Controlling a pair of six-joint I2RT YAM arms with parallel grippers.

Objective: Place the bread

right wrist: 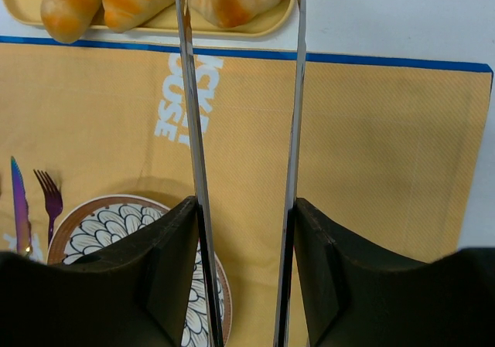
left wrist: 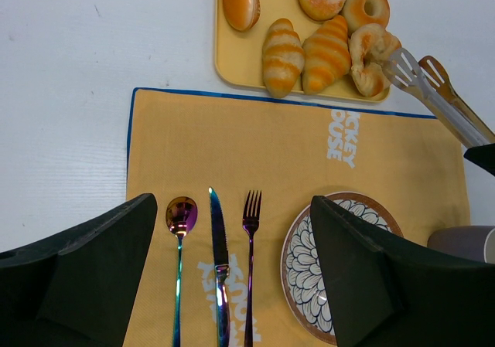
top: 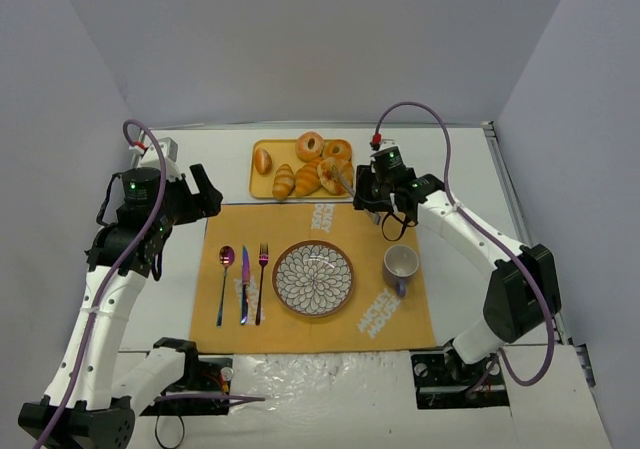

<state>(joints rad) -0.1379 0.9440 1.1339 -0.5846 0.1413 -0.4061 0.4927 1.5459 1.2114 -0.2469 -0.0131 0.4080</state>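
Bread (left wrist: 370, 52) golden-brown; tray (left wrist: 224, 61) yellow; mat (left wrist: 232, 146) orange; plate (top: 313, 279) petal-patt.; tongs (left wrist: 401, 67) silver.

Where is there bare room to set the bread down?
Bare: the flower-patterned round plate, and the orange placemat strip between it and the yellow tray; the right claw's metal tongs overhang its right end. Crowded: the pastry-filled tray; iridescent spoon, knife, fork left of the plate; pale mug to its right.
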